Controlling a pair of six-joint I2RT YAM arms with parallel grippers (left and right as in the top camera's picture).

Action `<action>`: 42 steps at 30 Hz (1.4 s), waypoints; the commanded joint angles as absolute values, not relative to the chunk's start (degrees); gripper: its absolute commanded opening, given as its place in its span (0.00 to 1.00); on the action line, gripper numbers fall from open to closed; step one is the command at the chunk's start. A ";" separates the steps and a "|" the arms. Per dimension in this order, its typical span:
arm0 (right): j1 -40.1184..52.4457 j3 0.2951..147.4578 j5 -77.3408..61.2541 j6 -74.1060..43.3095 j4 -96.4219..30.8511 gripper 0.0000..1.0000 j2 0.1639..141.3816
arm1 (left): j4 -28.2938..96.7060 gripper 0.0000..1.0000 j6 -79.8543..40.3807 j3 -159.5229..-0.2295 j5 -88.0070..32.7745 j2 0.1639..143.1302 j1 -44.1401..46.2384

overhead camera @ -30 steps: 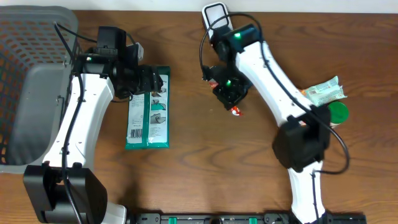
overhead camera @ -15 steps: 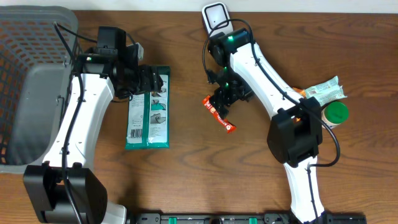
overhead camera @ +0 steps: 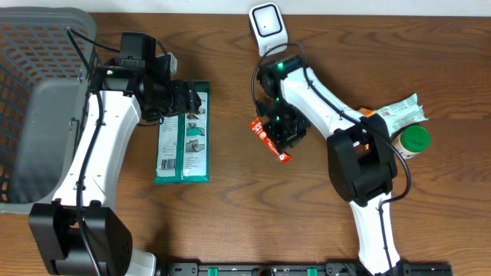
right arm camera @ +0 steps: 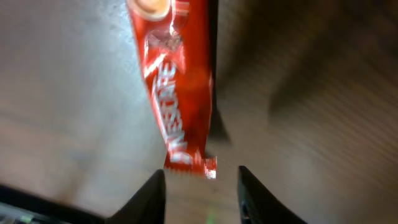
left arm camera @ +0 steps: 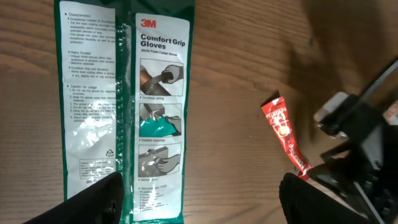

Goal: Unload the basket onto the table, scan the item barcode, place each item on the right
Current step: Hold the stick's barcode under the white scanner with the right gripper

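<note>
As its jaws gape, right end effector hangs over red sachet.

Brown wood table. Left of ctr: 3M Comfort Grip Gloves pk, flat, long axis 12–6. Ctr: red sachet, angled 10–4. 12 o'clock: white scanner. 9–10: grey mesh basket. 3 o'clock: green-lidded jar, white-green packet just beside at its 11.

Red sachet lies flat, diagonal, near white scanner.
</note>
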State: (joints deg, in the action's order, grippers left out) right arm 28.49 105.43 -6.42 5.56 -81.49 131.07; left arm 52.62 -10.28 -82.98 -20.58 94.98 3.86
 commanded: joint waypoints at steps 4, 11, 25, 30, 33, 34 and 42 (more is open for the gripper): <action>31.00 102.52 -5.56 4.73 -76.27 0.41 130.13 | 52.90 0.80 -9.72 -83.94 -19.81 94.72 3.81; 31.57 100.14 -3.81 3.44 -73.47 0.39 130.13 | 52.90 0.81 -9.74 -83.94 -19.84 94.72 3.81; 29.54 125.97 4.38 -0.49 -85.12 0.01 127.39 | 52.90 0.80 -9.74 -83.94 -19.84 94.72 3.81; 25.87 142.54 3.92 -3.42 -87.74 0.01 127.39 | 52.90 0.80 -9.74 -83.94 -19.84 94.72 3.81; 23.05 143.92 2.04 -3.38 -85.27 0.01 127.39 | 52.90 0.80 -9.74 -83.94 -19.81 94.72 3.81; 22.28 143.76 1.61 -3.33 -84.07 0.01 127.68 | 52.90 0.81 -9.74 -83.94 -19.81 94.72 3.81; 20.12 143.70 1.19 -1.61 -72.01 0.01 134.58 | 52.90 0.81 -9.74 -83.94 -19.81 94.72 3.81</action>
State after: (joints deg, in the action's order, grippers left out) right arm 19.92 143.87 2.09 -1.93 -74.39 130.67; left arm 52.64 -10.28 -82.98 -20.58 94.98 3.86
